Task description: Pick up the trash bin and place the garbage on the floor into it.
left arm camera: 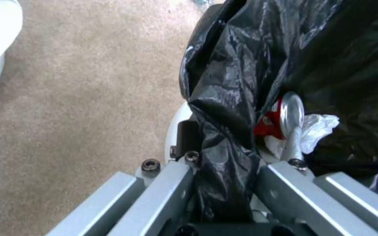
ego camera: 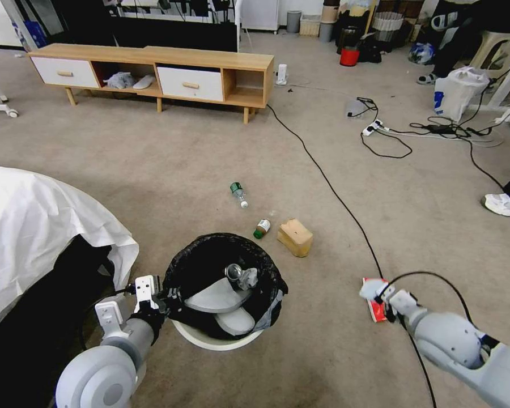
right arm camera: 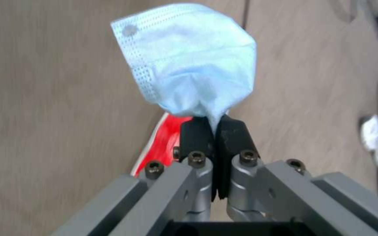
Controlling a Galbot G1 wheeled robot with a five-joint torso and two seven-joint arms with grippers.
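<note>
Cable-strewn lab: TV cabinet (ego camera: 153, 73), carpet (ego camera: 181, 164)

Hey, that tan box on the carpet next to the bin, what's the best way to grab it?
Probably from above, closing across the tan box's narrower width. It lies low on the floor, so its top and side faces are exposed. Come from its right, away from the trash bin and the small green-capped bottle beside it.

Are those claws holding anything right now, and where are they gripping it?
Yes. The left gripper clamps the trash bin by its bag-covered rim. The right gripper pinches the pale blue face mask by its bunched end.
</note>
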